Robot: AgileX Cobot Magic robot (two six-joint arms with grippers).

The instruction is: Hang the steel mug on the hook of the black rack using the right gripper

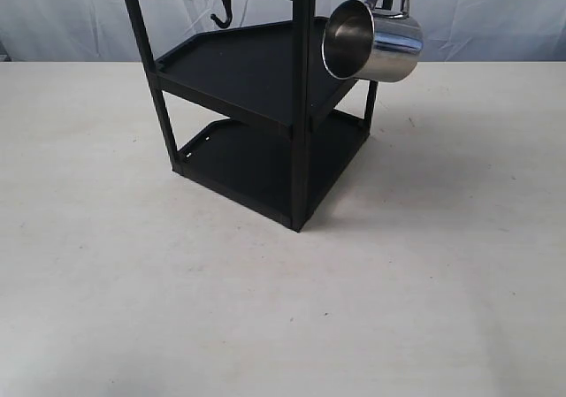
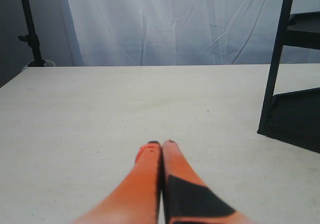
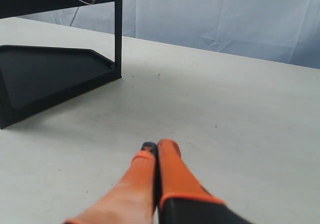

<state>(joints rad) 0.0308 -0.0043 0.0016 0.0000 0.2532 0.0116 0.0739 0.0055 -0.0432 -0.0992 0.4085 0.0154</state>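
The rack (image 1: 265, 105) stands well ahead of your right gripper (image 3: 156, 146); the mug (image 1: 373, 41) already hangs by its handle from a hook near the rack's top, high above that clenched, empty gripper. Expect it light, rigid and slippery; if regrasping, take the handle loop.
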